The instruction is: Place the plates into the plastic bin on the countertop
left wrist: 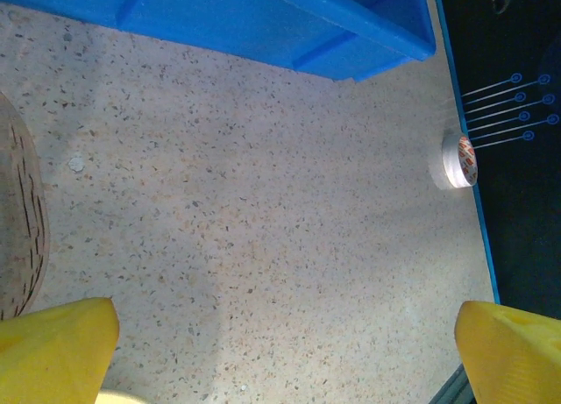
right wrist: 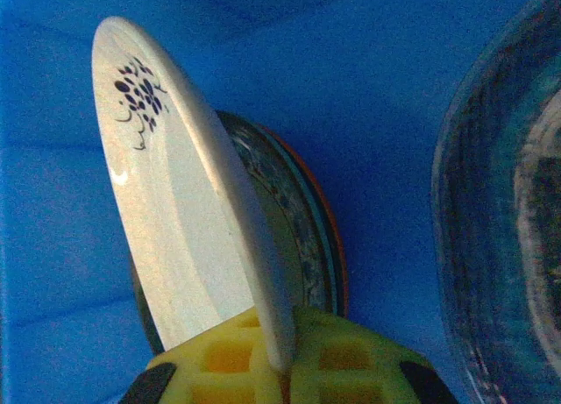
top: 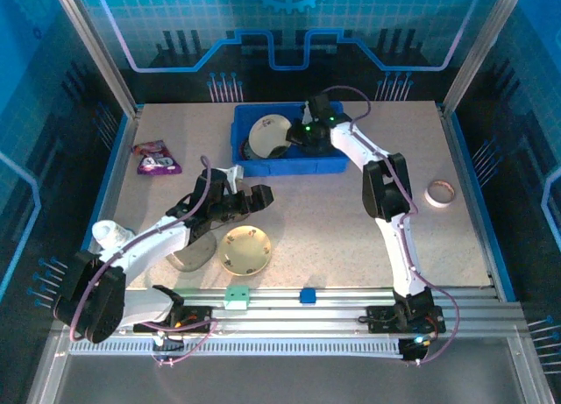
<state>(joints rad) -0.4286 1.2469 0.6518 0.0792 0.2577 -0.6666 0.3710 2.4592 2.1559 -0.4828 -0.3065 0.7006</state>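
Observation:
The bright-blue plastic bin (top: 308,165) stands at the back of the countertop (top: 333,229). My right gripper (top: 298,138) hangs over it, shut on the rim of a cream floral plate (top: 266,134) that stands tilted on edge. In the right wrist view this cream floral plate (right wrist: 175,211) sits between my gripper's (right wrist: 285,369) yellow fingers, above a stack with an orange-red rim (right wrist: 337,246); a blue-green patterned plate (right wrist: 500,211) lies beside it. My left gripper (top: 251,198) is open over bare countertop (left wrist: 280,246). A cream plate (top: 245,249) and a smoky grey plate (top: 191,253) lie near the front.
A purple snack packet (top: 156,157) lies at the left and a tape ring (top: 440,193) near the right edge. In the left wrist view the bin's wall (left wrist: 263,23) is ahead, the tape ring (left wrist: 458,161) is to the right, and a brown plate's edge (left wrist: 17,237) is at the left.

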